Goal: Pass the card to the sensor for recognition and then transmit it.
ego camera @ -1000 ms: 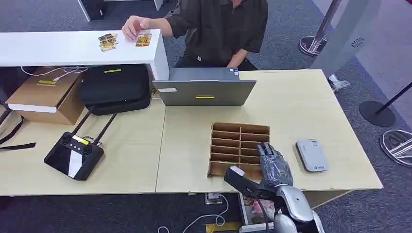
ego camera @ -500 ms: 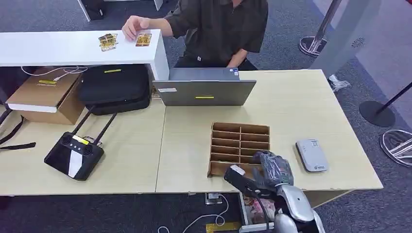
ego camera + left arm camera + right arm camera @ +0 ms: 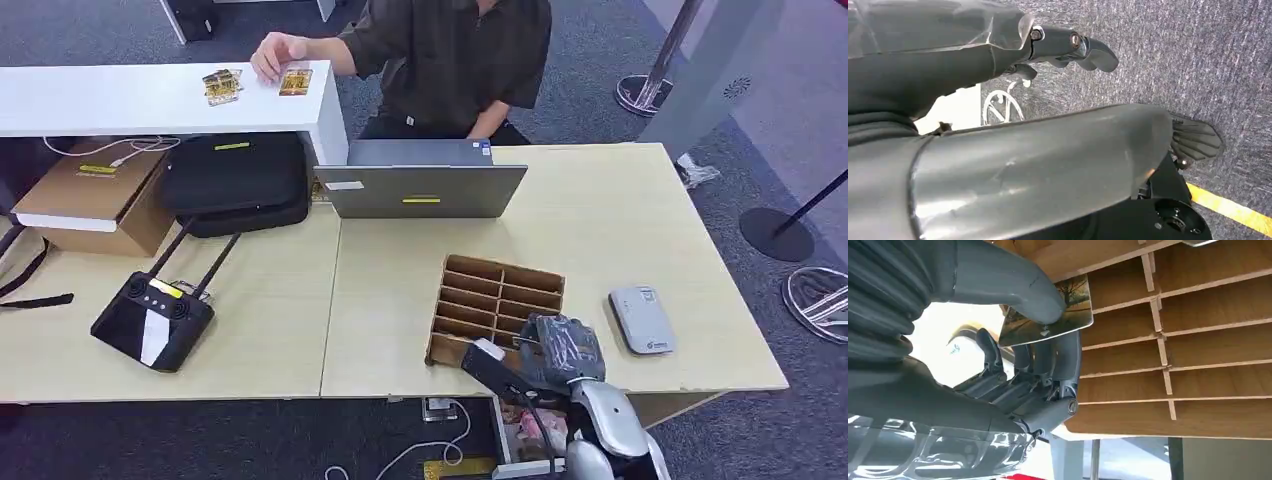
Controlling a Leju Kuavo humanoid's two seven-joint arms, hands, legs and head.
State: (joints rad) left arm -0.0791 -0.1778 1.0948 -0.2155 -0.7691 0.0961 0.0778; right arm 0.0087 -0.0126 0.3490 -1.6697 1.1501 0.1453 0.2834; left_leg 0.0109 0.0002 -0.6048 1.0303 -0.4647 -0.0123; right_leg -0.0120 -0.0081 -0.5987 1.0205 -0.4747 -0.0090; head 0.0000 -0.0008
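My right hand (image 3: 562,350) sits at the near right corner of the wooden slotted rack (image 3: 500,268), close to the table's front edge. In the right wrist view the thumb and fingers of that hand (image 3: 1013,365) pinch a glossy picture card (image 3: 1075,300) just beside the rack's dividers (image 3: 1198,340). The white sensor box (image 3: 642,319) lies flat on the table to the right of the hand, apart from it. My left hand (image 3: 1073,47) hangs over the grey carpet, fingers loosely spread, holding nothing.
A grey laptop (image 3: 420,185) stands behind the rack, with a person seated beyond it. The person's hand (image 3: 278,52) rests by more cards (image 3: 222,85) on the white counter. A black bag (image 3: 238,180), cardboard box (image 3: 95,195) and black controller (image 3: 152,318) fill the table's left.
My right hand's fingers have curled in from reaching straight over the rack and now pinch the card. The rack has skewed slightly on the table.
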